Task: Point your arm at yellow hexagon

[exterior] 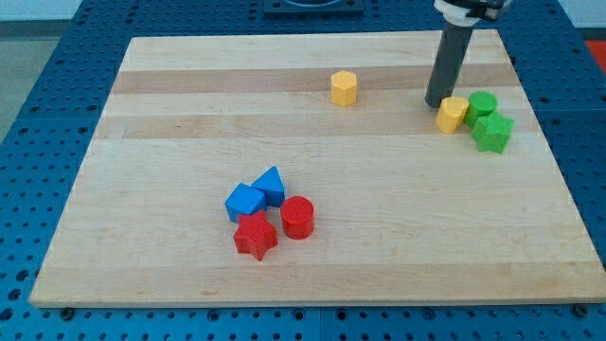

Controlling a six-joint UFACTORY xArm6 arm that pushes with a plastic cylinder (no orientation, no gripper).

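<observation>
The yellow hexagon sits alone on the wooden board, in the upper middle of the view. My tip is far to the hexagon's right, near the board's upper right. It stands right next to the left side of a second yellow block, whose shape I cannot make out. The dark rod rises from the tip to the view's top edge.
A green round block and a green star-like block touch the second yellow block's right side. Lower left of centre is a cluster: blue cube, blue triangle, red cylinder, red star.
</observation>
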